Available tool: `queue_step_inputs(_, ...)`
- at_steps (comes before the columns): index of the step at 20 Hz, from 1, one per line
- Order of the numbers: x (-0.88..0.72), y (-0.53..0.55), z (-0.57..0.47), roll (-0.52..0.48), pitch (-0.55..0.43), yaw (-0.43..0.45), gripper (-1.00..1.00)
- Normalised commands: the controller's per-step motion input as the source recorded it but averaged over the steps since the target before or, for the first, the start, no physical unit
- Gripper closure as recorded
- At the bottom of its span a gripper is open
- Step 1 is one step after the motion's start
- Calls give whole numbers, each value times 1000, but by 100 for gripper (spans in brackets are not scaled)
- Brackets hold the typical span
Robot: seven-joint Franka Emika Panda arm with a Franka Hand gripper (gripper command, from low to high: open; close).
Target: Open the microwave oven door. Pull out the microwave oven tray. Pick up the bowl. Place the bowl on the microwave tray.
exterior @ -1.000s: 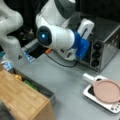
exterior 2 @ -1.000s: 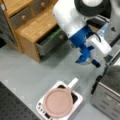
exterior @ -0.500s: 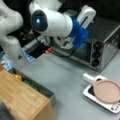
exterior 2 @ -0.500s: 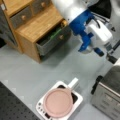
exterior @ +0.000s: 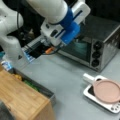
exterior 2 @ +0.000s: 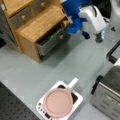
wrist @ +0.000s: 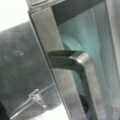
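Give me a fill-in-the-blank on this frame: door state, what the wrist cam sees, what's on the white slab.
1. The microwave oven door is ____.
2. The wrist view is filled by the door's bar ____, seen close up.
3. The pink plate rests on the white ____ with small buttons.
4. The microwave oven has ____ black knobs in a column.

Missing words: closed; handle; slab; three

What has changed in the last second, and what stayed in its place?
The arm moved up and away from the microwave oven, with the wrist camera facing the microwave oven door handle. The door looks shut. The pink plate did not move.
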Motion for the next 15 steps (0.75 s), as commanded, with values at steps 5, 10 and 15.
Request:
queue_step_inputs(5, 319, -326, -180, -467, 44, 150, -100)
queue_step_inputs(10, 87, -19, -197, -385, -36, -55, -100)
queue_step_inputs(15, 0, -50, -32, -322, 56, 0, -100)
